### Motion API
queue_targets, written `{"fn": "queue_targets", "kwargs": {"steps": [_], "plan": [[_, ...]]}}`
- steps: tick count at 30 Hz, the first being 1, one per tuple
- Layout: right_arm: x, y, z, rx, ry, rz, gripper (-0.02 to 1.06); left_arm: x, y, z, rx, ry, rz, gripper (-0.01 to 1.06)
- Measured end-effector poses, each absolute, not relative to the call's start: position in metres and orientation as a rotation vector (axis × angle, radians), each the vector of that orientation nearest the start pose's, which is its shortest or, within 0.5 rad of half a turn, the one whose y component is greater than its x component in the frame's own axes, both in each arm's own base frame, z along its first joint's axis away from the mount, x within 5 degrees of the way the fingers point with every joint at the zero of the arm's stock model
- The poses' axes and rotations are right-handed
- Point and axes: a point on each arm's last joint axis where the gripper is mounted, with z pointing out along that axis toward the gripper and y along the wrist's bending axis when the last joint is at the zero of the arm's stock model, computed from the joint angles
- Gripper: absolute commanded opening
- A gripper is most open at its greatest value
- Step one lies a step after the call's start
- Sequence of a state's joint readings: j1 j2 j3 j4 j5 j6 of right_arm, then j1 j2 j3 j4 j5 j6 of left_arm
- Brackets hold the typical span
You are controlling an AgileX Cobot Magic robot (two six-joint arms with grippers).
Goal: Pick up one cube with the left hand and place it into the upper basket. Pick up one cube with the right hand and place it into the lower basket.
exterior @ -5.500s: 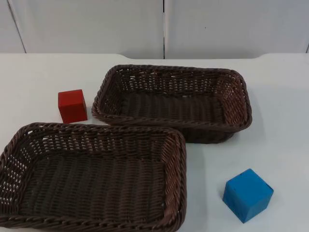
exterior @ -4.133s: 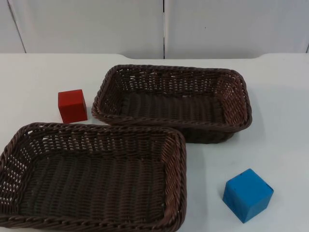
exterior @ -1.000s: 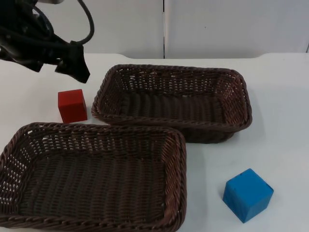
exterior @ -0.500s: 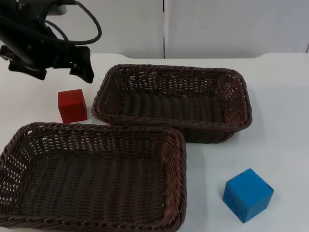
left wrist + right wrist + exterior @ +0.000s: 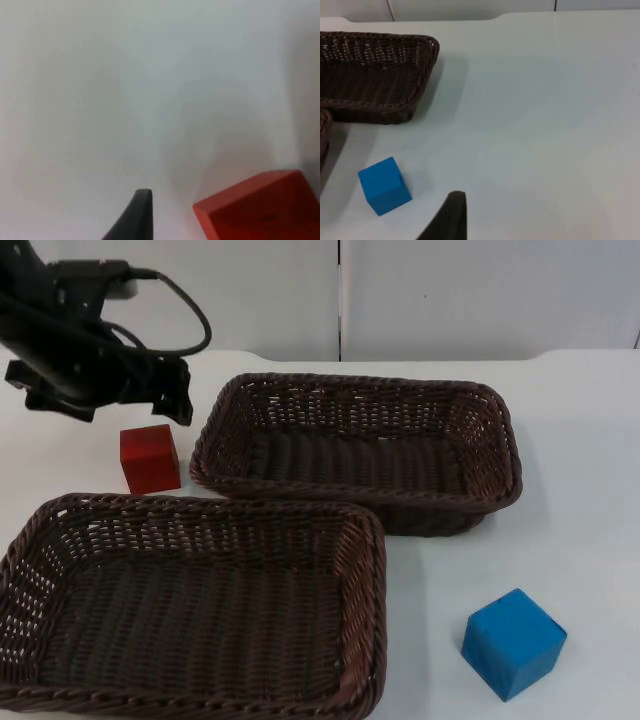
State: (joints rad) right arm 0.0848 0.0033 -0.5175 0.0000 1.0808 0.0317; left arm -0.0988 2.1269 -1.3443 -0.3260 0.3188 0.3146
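The left arm has swung in from the picture's upper left over the past seconds, and its left gripper (image 5: 105, 400) now hangs low above the white table (image 5: 590, 460), just behind the red cube (image 5: 150, 458) (its fingers stand wide open). The red cube (image 5: 260, 207) sits on the table close to the gripper's black fingertip (image 5: 135, 215) in the left wrist view, apart from it. It lies just beside the left end of the upper wicker basket (image 5: 355, 390) and just behind the rim of the lower wicker basket (image 5: 375, 570); both baskets hold nothing. The blue cube (image 5: 512, 642) rests on the table to the right of the lower basket, well apart from the red one. The right arm waits off the table, its wrist camera looking down on the blue cube (image 5: 384, 185) and a corner of the upper basket (image 5: 420, 55).
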Motion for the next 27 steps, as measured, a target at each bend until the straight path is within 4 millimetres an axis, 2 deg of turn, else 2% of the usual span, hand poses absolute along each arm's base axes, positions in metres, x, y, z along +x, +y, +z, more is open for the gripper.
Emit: {"fn": "queue_targets", "kwargs": {"steps": [3,10,15,22,25,27], "plan": [[-0.007,-0.001,0.28,-0.054,2.05,0.072,1.05,0.436,-0.052,0.109,0.164,2.572,-0.155,1.05],[-0.007,-0.001,0.28,-0.054,2.05,0.072,1.05,0.44,-0.051,0.101,0.153,2.551,-0.137,1.05],[-0.007,-0.001,0.28,-0.054,2.05,0.072,1.05,0.439,-0.05,0.082,0.15,2.58,-0.131,1.05],[-0.007,-0.001,0.28,-0.054,2.05,0.072,1.05,0.439,-0.05,0.073,0.149,2.596,-0.129,1.04],[-0.007,-0.001,0.28,-0.054,2.05,0.072,1.05,0.439,-0.05,0.073,0.148,2.593,-0.127,0.94],[-0.007,-0.001,0.28,-0.054,2.05,0.072,1.05,0.44,-0.05,0.073,0.142,2.589,-0.129,0.82]]}}
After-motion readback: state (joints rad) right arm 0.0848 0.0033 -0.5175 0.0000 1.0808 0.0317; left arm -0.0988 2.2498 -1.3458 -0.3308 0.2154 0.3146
